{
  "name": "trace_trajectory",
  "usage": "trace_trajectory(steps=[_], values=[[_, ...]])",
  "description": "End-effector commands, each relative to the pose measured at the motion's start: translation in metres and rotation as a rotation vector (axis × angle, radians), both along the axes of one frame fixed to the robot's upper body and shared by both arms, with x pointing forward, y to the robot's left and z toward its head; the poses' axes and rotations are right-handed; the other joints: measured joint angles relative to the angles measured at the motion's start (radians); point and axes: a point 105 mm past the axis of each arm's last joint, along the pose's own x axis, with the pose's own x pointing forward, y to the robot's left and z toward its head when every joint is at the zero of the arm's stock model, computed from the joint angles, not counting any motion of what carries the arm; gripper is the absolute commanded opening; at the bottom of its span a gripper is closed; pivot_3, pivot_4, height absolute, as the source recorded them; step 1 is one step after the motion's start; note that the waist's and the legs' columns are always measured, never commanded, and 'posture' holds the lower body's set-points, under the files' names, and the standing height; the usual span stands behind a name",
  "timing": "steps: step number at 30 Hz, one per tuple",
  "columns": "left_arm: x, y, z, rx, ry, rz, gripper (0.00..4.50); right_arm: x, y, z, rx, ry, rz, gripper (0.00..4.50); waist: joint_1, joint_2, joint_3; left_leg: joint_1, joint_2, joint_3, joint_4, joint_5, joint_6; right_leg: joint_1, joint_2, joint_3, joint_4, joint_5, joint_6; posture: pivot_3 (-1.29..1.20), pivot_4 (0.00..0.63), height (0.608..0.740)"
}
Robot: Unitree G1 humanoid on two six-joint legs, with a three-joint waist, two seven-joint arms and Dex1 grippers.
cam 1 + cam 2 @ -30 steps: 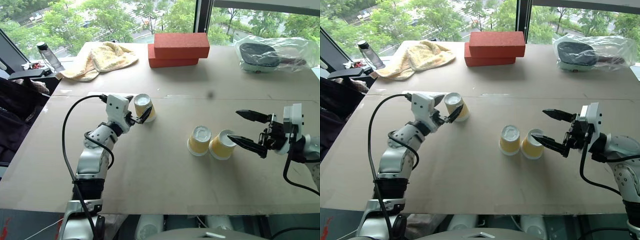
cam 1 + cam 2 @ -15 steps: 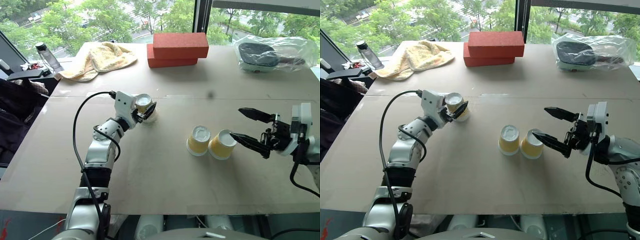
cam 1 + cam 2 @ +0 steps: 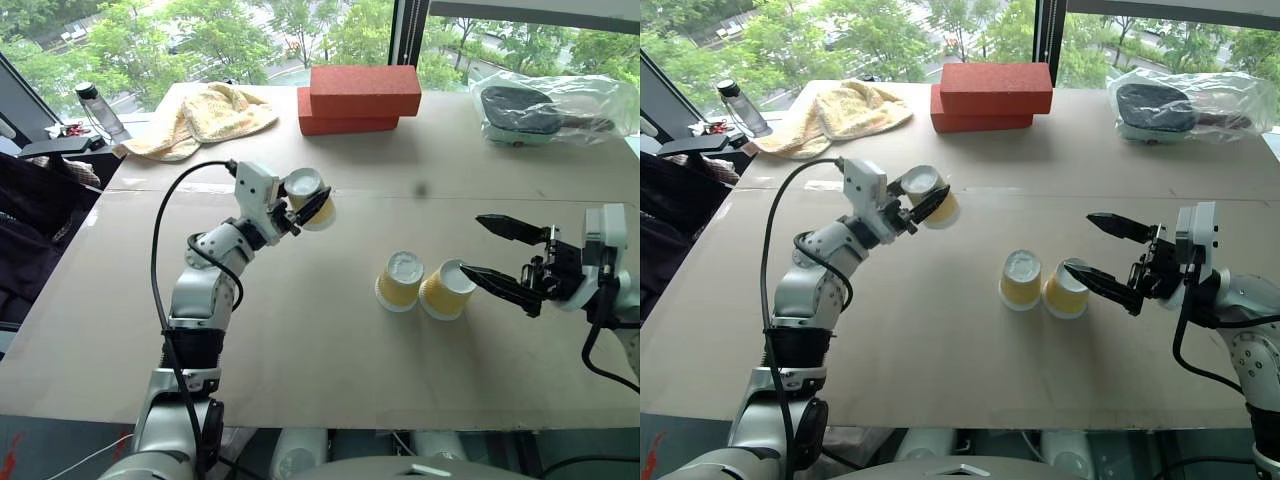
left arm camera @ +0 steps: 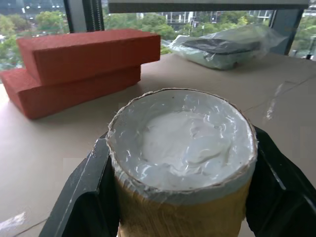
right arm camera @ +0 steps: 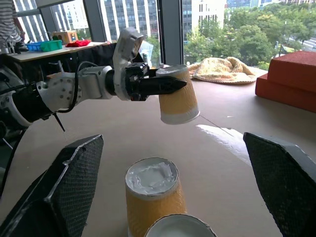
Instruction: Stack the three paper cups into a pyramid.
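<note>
base: I saw two yellow-tan ribbed paper cups (image 3: 422, 284) upside down, touching, table centre
left gripper (image 3: 312, 207): clamped on third yellow paper cup (image 3: 311, 197), lifted, 10 o'clock of pair
right gripper (image 3: 487, 253): jaws wide, empty, 3 o'clock of pair
left: top cup unplaced

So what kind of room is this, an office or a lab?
Probably an upper-floor office or test room: big windows over treetops, a brown-covered table, and desks with clutter further back.

Yellow-tan paper cups (image 3: 420, 284) with white bases, red bricks (image 3: 358, 98), black fingers (image 3: 318, 205).
</note>
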Motion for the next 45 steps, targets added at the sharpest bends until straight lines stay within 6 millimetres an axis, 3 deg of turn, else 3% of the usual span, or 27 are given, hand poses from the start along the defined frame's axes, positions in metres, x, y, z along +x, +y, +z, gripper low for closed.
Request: trace_trajectory(steps=[1, 9, 13, 22, 32, 39, 41, 42, 43, 44, 45], values=[[-0.021, -0.039, 0.017, 0.063, -0.02, -0.236, 2.42, -0.002, -0.011, 0.013, 0.01, -0.051, -0.029, 4.5, -0.003, 0.0, 0.0, 0.0, 0.0, 0.0, 0.0, 0.0, 0.0, 0.0, 0.0, 0.0, 0.0, 0.0, 0.0, 0.0, 0.15, 0.73], [-0.043, -0.108, 0.022, 0.186, -0.026, -0.56, 2.42, -0.017, -0.03, 0.007, 0.002, -0.028, -0.116, 4.5, -0.001, 0.0, 0.0, 0.0, -0.001, 0.0, 0.0, 0.0, 0.0, 0.0, 0.002, 0.0, 0.0, 0.0, 0.0, 0.0, 0.15, 0.73], [-0.052, -0.125, 0.019, 0.187, -0.024, -0.638, 2.42, -0.028, -0.032, 0.003, -0.001, -0.014, -0.15, 4.5, -0.006, 0.001, 0.0, 0.001, -0.001, 0.001, 0.0, 0.0, 0.0, 0.0, 0.002, 0.002, 0.0, 0.0, 0.0, 0.0, 0.15, 0.73], [-0.062, -0.139, 0.015, 0.218, -0.017, -0.754, 2.42, -0.038, -0.035, -0.007, -0.005, 0.005, -0.21, 4.5, -0.004, 0.001, 0.0, 0.001, -0.001, 0.0, 0.001, 0.0, 0.0, 0.0, 0.003, 0.003, 0.0, 0.0, 0.0, 0.0, 0.15, 0.73], [-0.074, -0.141, 0.006, 0.287, -0.014, -0.805, 2.42, -0.037, -0.034, -0.006, 0.003, 0.005, -0.209, 4.5, -0.004, 0.001, 0.0, 0.001, -0.001, 0.0, 0.001, 0.0, 0.0, 0.0, 0.003, 0.004, 0.0, 0.0, 0.0, 0.0, 0.15, 0.73], [-0.068, -0.143, 0.006, 0.268, -0.017, -0.761, 2.42, -0.037, -0.031, -0.008, -0.002, 0.015, -0.194, 4.5, -0.004, 0.001, 0.0, 0.001, -0.001, 0.0, 0.001, 0.0, 0.0, 0.0, 0.003, 0.004, 0.0, 0.0, 0.0, 0.0, 0.15, 0.73], [-0.066, -0.143, 0.009, 0.26, -0.024, -0.751, 3.44, -0.037, -0.031, -0.008, -0.002, 0.016, -0.192, 4.5, -0.003, 0.001, 0.0, 0.001, -0.001, 0.0, 0.001, 0.0, 0.0, 0.0, 0.003, 0.004, 0.0, 0.0, 0.0, 0.0, 0.15, 0.73], [-0.066, -0.143, 0.01, 0.254, -0.025, -0.752, 3.61, -0.037, -0.031, -0.008, -0.002, 0.017, -0.192, 4.5, -0.003, 0.001, 0.0, 0.001, -0.001, 0.0, 0.001, 0.0, 0.0, 0.0, 0.003, 0.004, 0.0, 0.0, 0.0, 0.0, 0.15, 0.73], [-0.066, -0.142, 0.011, 0.252, -0.026, -0.757, 4.14, -0.037, -0.031, -0.009, -0.003, 0.017, -0.191, 4.5, -0.004, 0.001, 0.0, 0.001, -0.001, 0.0, 0.001, 0.0, 0.0, 0.0, 0.003, 0.004, 0.0, 0.0, 0.0, 0.0, 0.15, 0.73], [-0.067, -0.142, 0.012, 0.252, -0.029, -0.762, 4.47, -0.037, -0.031, -0.009, -0.003, 0.018, -0.192, 4.5, -0.004, 0.001, 0.0, 0.001, -0.001, 0.0, 0.001, 0.0, 0.0, 0.0, 0.003, 0.004, 0.0, 0.0, 0.0, 0.0, 0.15, 0.73], [-0.068, -0.141, 0.013, 0.252, -0.032, -0.771, 4.47, -0.037, -0.031, -0.009, -0.004, 0.018, -0.192, 4.5, -0.004, 0.001, 0.0, 0.001, -0.001, 0.0, 0.001, 0.0, 0.0, 0.0, 0.003, 0.004, 0.0, 0.0, 0.0, 0.0, 0.15, 0.73]])
